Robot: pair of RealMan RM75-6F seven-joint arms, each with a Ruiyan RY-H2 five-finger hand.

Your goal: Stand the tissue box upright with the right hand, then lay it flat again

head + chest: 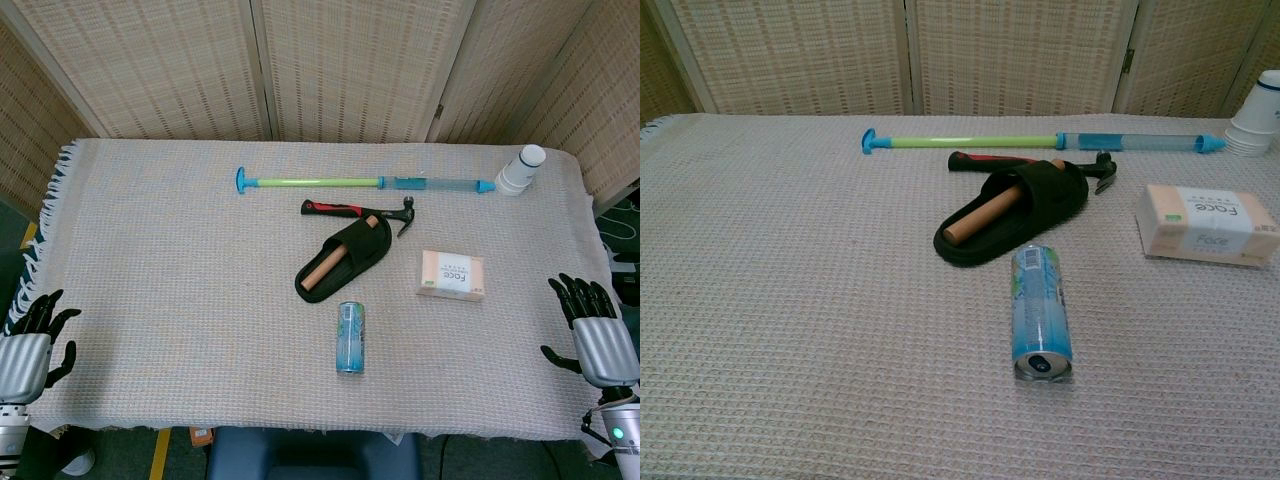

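Nearest the robot, at the front edge of the cloth-covered surface (150,300), both robot hands hover empty with fingers spread apart: the left robot hand (32,335) off the front-left corner, the right robot hand (592,325) off the right edge. Neither touches anything.

Take the blue drink can (350,338) as the landmark — it lies on its side near the middle front, its opened end toward the robot. Just beyond it and slightly left sits a black slipper (345,258) with a brown wooden cylinder (326,267) resting inside it. To the right of the can and a little farther back lies the tissue box (453,274), flat on its broad face, printed side up, well apart from the right robot hand.

Behind the slipper, touching its far end, lies a hammer (355,210) with a red and black handle. Farther still, a long green and blue rod (365,182) stretches across — and at its right end stands a stack of white cups (521,170).
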